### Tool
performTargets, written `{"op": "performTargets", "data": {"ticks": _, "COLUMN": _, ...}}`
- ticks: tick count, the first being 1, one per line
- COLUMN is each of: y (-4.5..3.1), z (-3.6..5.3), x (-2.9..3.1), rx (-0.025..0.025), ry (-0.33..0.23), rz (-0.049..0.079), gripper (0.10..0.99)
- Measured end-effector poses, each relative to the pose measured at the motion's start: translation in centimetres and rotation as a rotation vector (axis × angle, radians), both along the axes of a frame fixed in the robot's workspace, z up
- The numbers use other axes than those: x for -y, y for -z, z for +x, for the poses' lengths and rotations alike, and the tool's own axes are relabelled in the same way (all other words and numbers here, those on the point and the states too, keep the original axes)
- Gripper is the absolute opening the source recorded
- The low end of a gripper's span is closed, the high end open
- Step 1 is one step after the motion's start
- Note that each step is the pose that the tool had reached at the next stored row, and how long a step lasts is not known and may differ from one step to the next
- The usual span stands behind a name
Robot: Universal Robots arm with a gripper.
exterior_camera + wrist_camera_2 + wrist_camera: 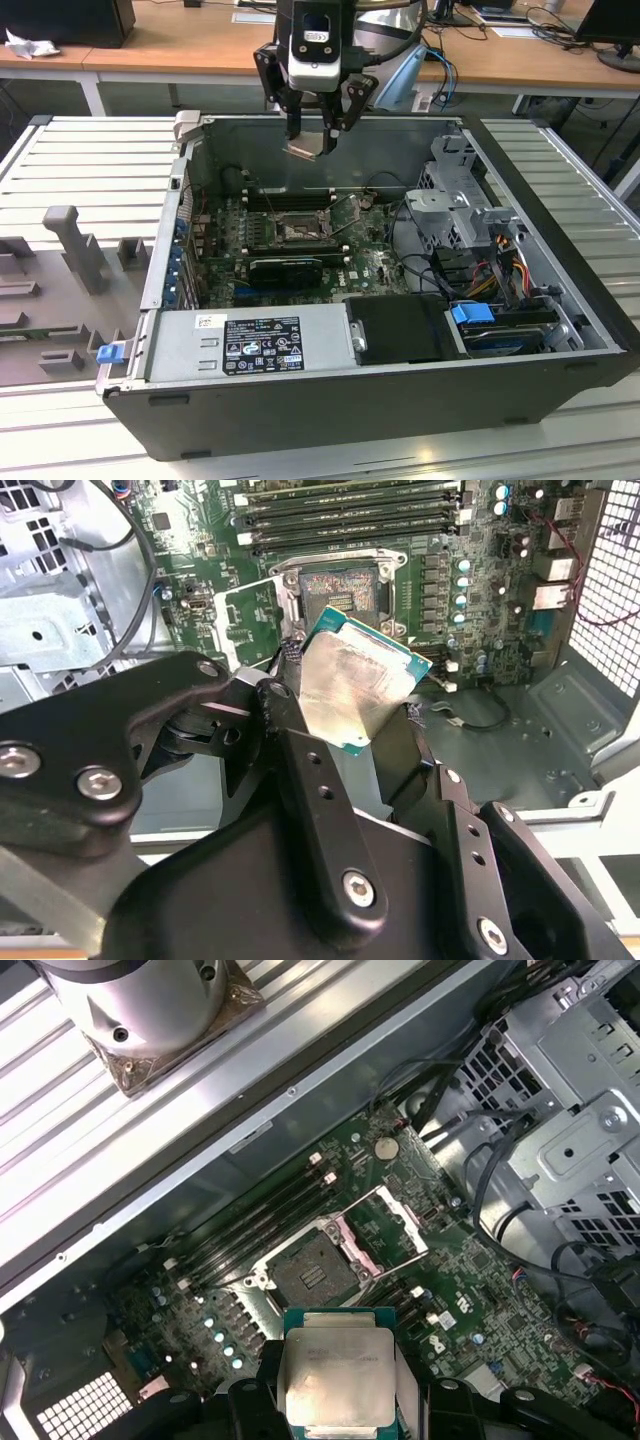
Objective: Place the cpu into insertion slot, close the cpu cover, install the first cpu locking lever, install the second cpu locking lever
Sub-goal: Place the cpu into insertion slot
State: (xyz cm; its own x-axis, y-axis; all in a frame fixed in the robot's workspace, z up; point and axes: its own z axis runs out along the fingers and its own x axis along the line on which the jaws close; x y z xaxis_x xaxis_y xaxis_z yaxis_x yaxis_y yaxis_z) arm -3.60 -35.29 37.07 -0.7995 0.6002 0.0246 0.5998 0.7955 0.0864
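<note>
Your gripper (352, 725) has its two black fingers (292, 730) closed part-way, pinching the cpu (355, 685) by opposite edges. In the first wrist view the cpu (335, 1378) presents its pale metal face between the fingers (245, 1400), with its green rim showing at the top edge. In the exterior view the gripper (312, 138) hangs over the open computer case (330, 400), and the cpu (312, 147) is well apart from the motherboard (372, 265) below it.

Beyond the chip lies the insertion slot (312, 1272), uncovered, its pin field exposed. The cpu cover (385, 1227) is swung open just beside it; you can see green board through its window in both wrist views (250, 615).

The slot (338, 588) is bounded on one side by the long memory slots (350, 510). On the exterior view's right, a grey drive cage (455, 215) and black cables (400, 215) stand near the slot (298, 231). The power supply (250, 345) lies along the case's near wall. Above the slot the case is open.
</note>
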Motion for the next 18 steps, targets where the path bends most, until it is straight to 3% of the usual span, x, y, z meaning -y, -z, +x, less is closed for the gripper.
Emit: {"op": "performTargets", "data": {"ticks": 18, "y": 0.06, "z": 0.0, "x": 0.0, "rx": 0.0, "ry": 0.066, "rz": 0.0, "gripper": 0.525}}
